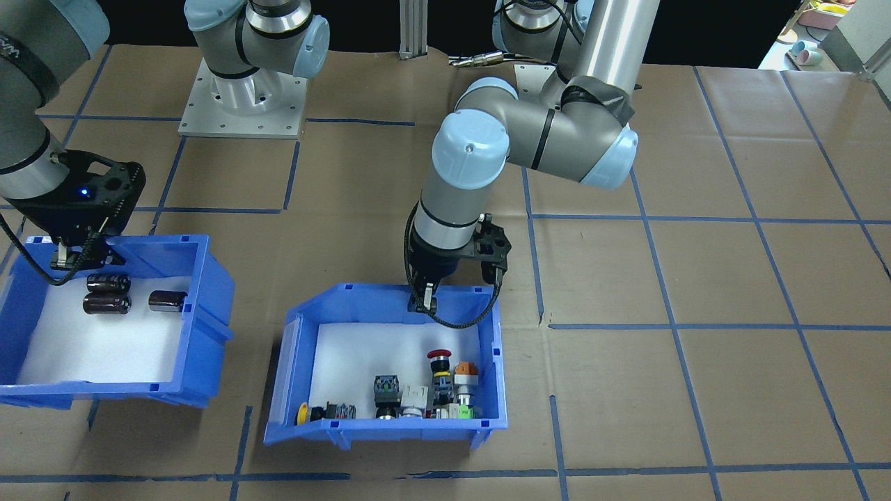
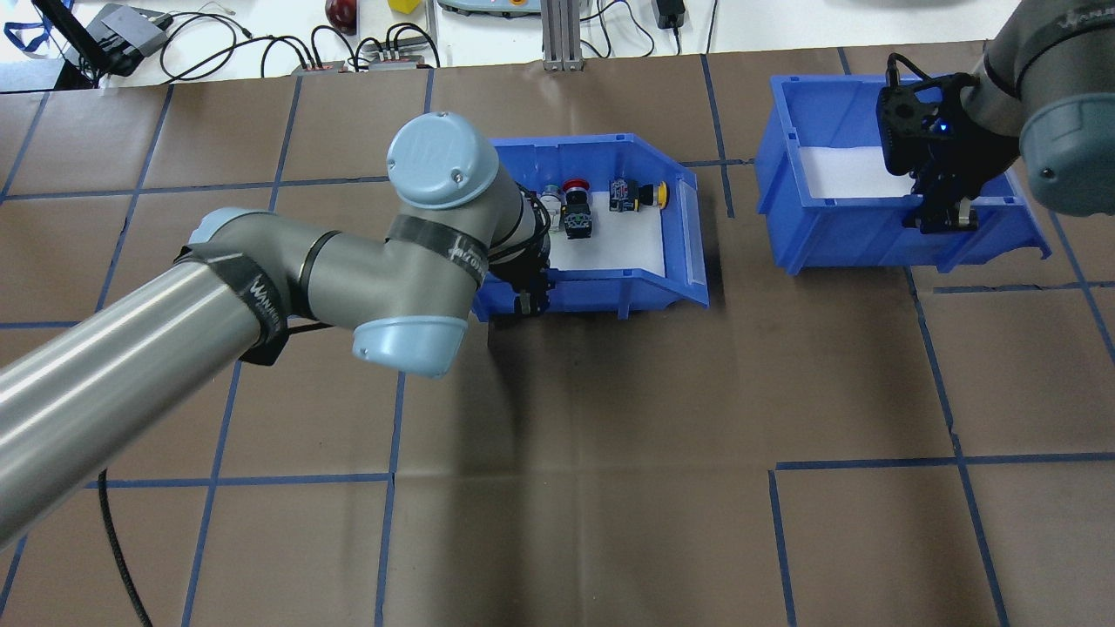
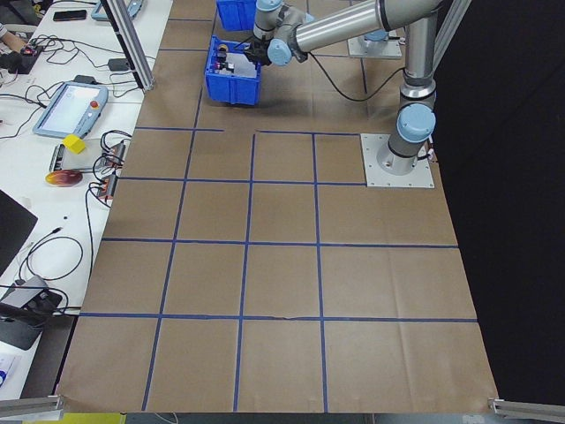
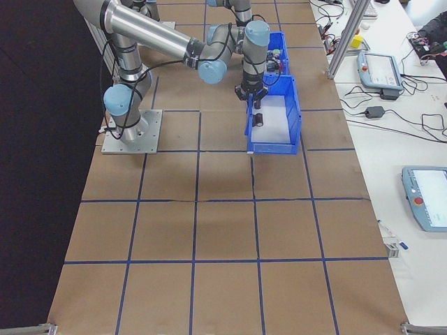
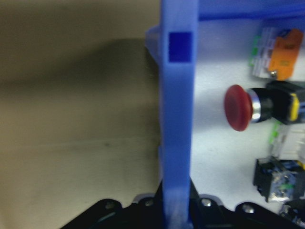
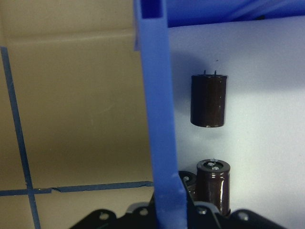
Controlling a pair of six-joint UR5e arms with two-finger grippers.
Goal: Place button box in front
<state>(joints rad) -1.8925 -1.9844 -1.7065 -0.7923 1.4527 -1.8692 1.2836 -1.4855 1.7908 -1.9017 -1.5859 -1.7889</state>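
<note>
One blue button box [image 1: 492,390]; white floor; colourful switches inside.

Blue button box [image 1: 292,390] with white floor, red mushroom button [image 1: 438,355]; brown blue-gridded table [image 1: 696,278].

A brown table [image 3: 282,291] gridded with blue tape [image 3: 250,247] (white benches [image 4: 419,139] alongside hold cables and tablets [image 3: 69,106]).

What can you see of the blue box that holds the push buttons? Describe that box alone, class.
The button box is a blue plastic bin with a white floor and one sloped, cut-out side. It is held upright above the brown table. Buttons cluster at its end farthest from the robot. The left gripper straddles its robot-side wall, one finger each side.
</note>
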